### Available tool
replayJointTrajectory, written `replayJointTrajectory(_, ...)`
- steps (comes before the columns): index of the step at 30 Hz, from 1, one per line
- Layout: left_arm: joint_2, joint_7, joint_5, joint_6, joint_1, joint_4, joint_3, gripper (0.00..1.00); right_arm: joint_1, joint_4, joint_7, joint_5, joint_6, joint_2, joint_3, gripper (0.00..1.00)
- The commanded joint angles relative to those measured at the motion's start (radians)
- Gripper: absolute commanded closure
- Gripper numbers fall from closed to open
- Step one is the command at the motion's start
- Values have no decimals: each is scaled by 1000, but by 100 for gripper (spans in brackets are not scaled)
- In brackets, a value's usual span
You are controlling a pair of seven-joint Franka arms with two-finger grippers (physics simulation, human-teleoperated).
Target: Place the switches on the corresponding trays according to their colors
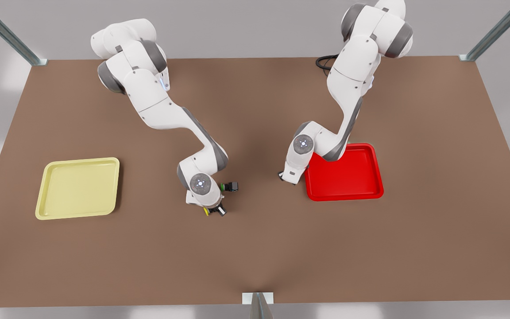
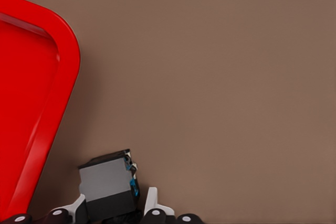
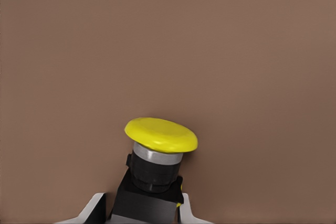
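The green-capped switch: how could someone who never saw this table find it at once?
Start at the yellow tray on the brown table and move toward the red tray. Near the middle, beside the right gripper, lies the green-capped switch. The yellow-capped switch sits in that gripper; the green one lies free.

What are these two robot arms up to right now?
They are sorting small push-button switches by colour. The right pincer sits around the yellow-capped switch on the brown table, well away from the yellow tray. The left pincer is at a dark switch body just outside the red tray. A green-capped switch lies nearby.
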Motion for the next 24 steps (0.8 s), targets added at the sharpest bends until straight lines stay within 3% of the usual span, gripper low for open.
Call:
replayJointTrajectory(1,-2,0,0,0,-2,0,0,48,0,-2,0,0,0,0,0,40)
replayJointTrajectory(16,-2,0,0,-3,0,5,0,49,-2,0,-9,-3,-9,-9,-2,46)
replayJointTrajectory(20,-21,0,0,-17,0,3,0,49,-21,-26,-54,-6,-15,-66,-5,46)
replayJointTrajectory(24,-63,17,0,-58,0,3,17,50,-123,-202,-239,-5,-17,-219,-8,46)
